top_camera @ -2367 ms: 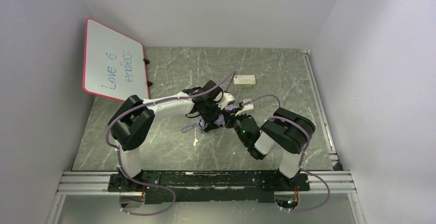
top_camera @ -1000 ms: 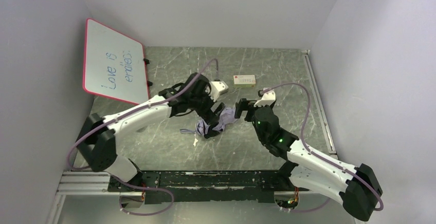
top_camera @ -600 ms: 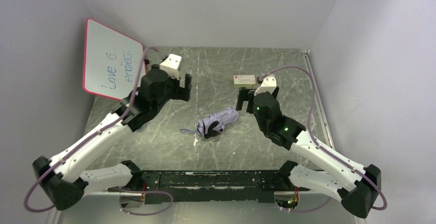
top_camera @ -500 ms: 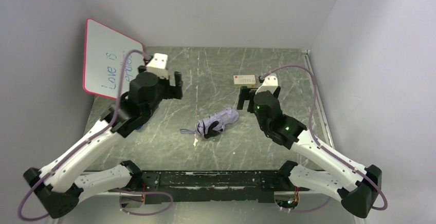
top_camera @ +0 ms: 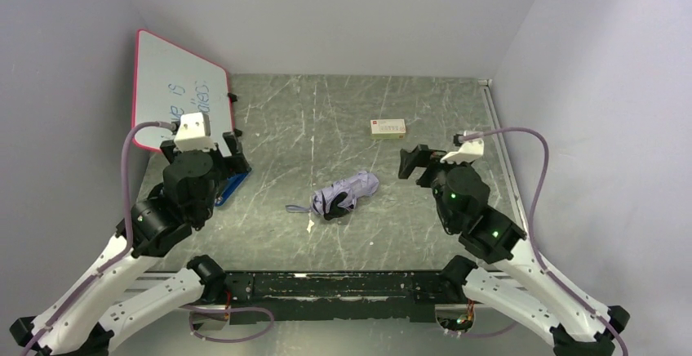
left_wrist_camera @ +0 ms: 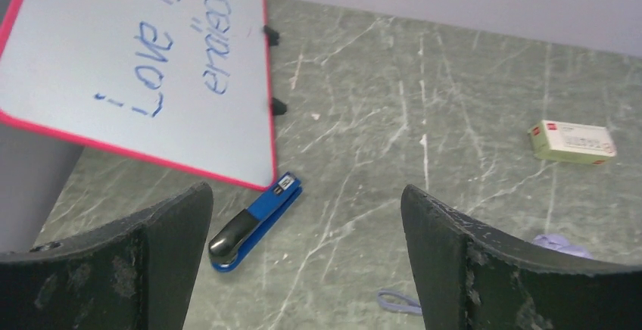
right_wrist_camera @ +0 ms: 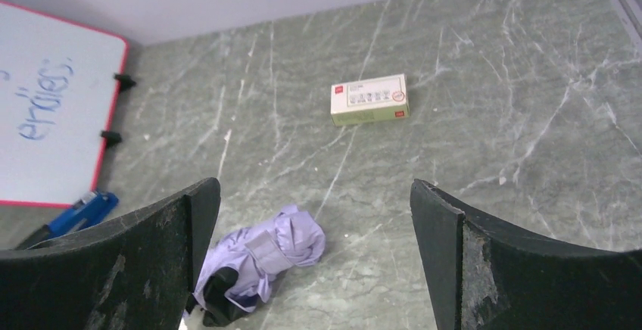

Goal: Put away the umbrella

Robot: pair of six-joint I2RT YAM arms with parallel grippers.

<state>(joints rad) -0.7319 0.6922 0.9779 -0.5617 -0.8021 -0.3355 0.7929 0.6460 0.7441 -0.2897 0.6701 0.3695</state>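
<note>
The umbrella (top_camera: 344,193) lies folded into a lavender bundle in the middle of the table, a strap wrapped round it and its wrist loop (top_camera: 297,207) trailing to the left. Neither gripper touches it. My left gripper (top_camera: 232,149) hangs open well to its left, above the blue stapler; in the left wrist view only the loop (left_wrist_camera: 397,302) and a scrap of the umbrella's fabric (left_wrist_camera: 560,244) show by the right finger. My right gripper (top_camera: 413,162) is open to the umbrella's right. In the right wrist view the umbrella (right_wrist_camera: 261,262) lies low beside the left finger.
A red-framed whiteboard (top_camera: 175,95) leans at the back left, with a blue stapler (top_camera: 232,186) at its foot. A small green-and-white box (top_camera: 388,127) sits behind the umbrella. A metal rail (top_camera: 506,160) runs along the table's right edge.
Both grippers have left the umbrella and drawn back. The left arm swung far left toward the whiteboard and stapler, the right arm moved right. The umbrella stays where it lay.
</note>
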